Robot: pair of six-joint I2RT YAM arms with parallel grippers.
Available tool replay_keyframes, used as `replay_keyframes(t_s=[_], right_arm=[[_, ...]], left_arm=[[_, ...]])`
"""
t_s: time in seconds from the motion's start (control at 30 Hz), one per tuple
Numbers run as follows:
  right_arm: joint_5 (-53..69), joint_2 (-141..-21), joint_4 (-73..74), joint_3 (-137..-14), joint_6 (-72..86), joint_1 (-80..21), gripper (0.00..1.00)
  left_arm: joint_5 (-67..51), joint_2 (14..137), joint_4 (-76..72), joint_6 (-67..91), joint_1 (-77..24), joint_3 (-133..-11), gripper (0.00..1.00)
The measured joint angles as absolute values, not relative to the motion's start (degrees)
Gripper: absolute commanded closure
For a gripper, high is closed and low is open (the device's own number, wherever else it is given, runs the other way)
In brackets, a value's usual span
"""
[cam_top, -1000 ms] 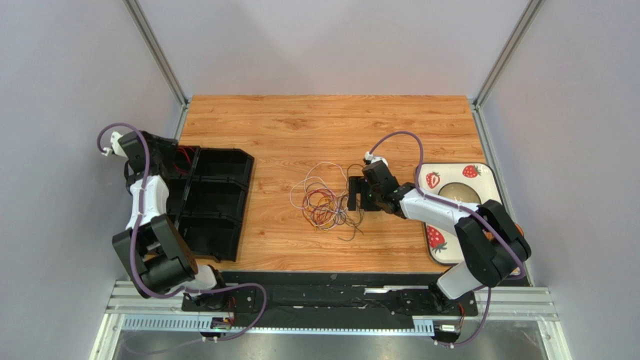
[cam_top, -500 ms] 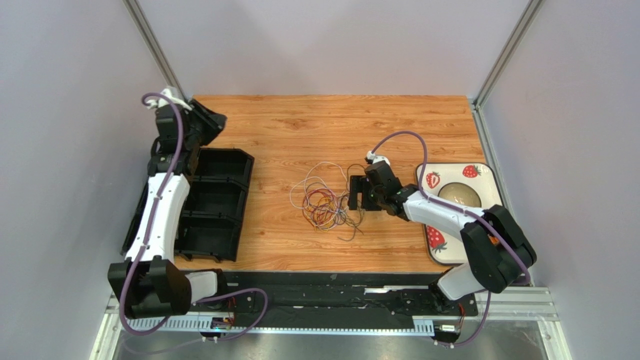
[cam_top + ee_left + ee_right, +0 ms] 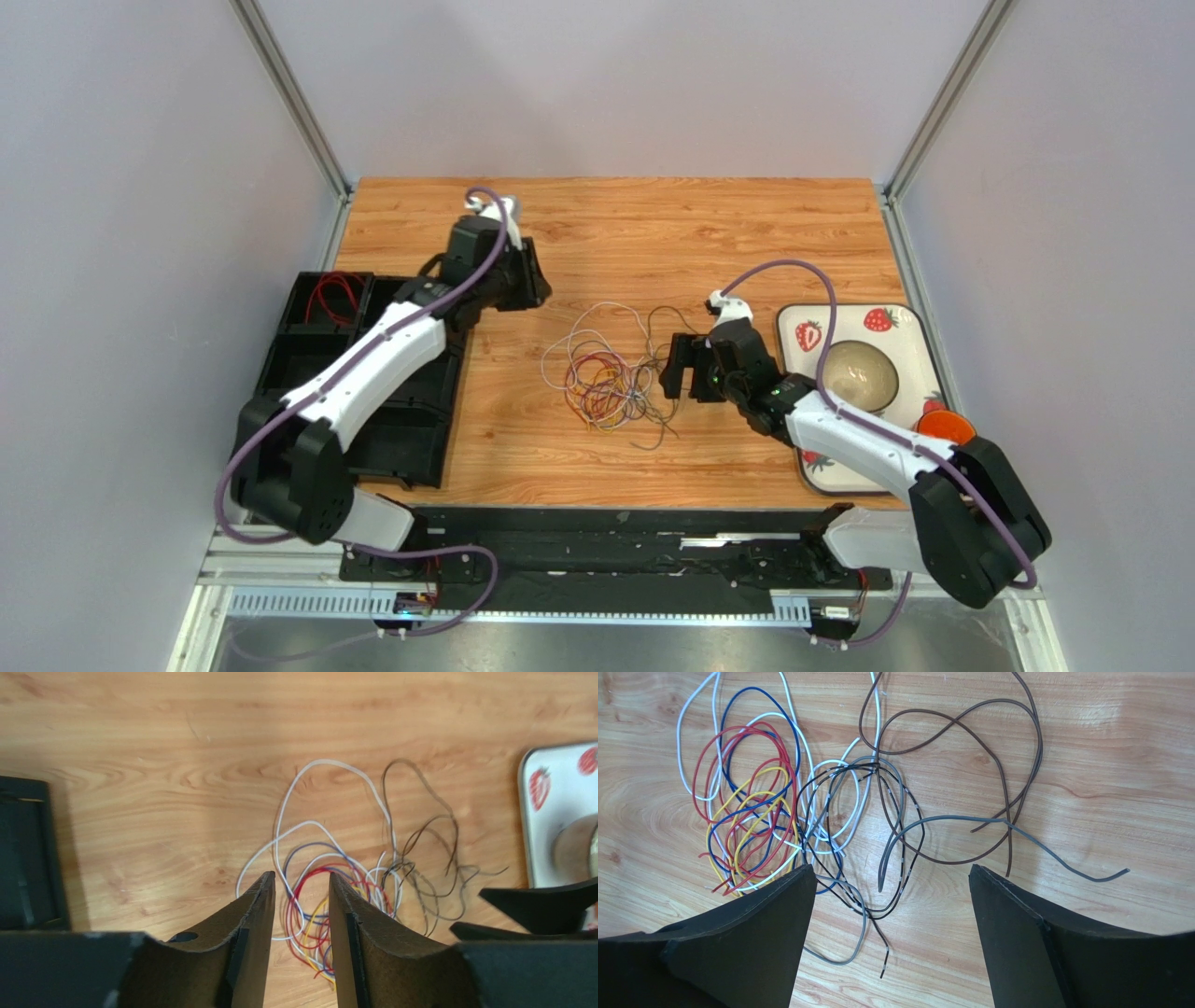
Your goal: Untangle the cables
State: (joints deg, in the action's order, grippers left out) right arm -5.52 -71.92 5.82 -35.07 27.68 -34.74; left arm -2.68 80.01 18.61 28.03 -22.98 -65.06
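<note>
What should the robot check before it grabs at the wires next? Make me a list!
1. Right gripper open and empty: ok.
2. Left gripper holding nothing, jaws narrowly apart: ok.
3. Cables separated: not ok, most lie in one tangled bunch.
4. Tangled cables all lying on the table: ok.
5. A free grey end to grab: ok, it lies apart from the bunch.
6. Which wire lies lowest in the tangle: cannot tell.

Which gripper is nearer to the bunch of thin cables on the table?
Right. The right gripper is open at the right edge of the cables; the left gripper is farther off, beyond their far left corner.
</note>
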Motion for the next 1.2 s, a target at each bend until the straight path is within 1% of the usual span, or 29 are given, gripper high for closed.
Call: replay_keyframes(t_s=[0.17,0.37,0.5,0.63,0.8,1.0,1.1,1.2], right_arm=[[-6.0,-71.1,4.4,-34.4,28.1,-34.6,0.15],[-7.4,-66.0,1.4,-29.1,30.9,-31.8,0.13],[-8.1,-63.8,-0.1,-26.8,33.1,-29.1,0.13],[-8.1,-63.7,-1.0,-26.5,33.9,-28.7,0.13],[-8.6,-63.2,-1.6,-26.0,35.3,-28.3,0.09],[-11.7,-58.7,-2.9,-22.6,37.6,-27.7,0.07],[-12.4,-58.5,-3.4,-22.4,38.2,-27.7,0.07],[-12.5,-58.5,-3.8,-22.4,38.2,-27.7,0.07]], left_arm=[[-3.8,90.7,18.5,25.6,-26.1,-66.8,0.6],[-2.7,97.5,17.1,23.2,-32.7,-69.6,0.65],[-4.1,98.0,12.8,22.7,-36.2,-67.9,0.63],[-8.6,97.5,7.9,21.3,-36.2,-64.4,0.61],[-16.0,97.6,4.0,18.6,-36.8,-63.9,0.6],[-21.6,97.6,-0.9,15.0,-41.0,-62.4,0.6],[-22.4,97.6,-1.0,13.9,-42.9,-62.3,0.59],[-17.3,97.6,-0.5,14.2,-44.7,-62.3,0.6]])
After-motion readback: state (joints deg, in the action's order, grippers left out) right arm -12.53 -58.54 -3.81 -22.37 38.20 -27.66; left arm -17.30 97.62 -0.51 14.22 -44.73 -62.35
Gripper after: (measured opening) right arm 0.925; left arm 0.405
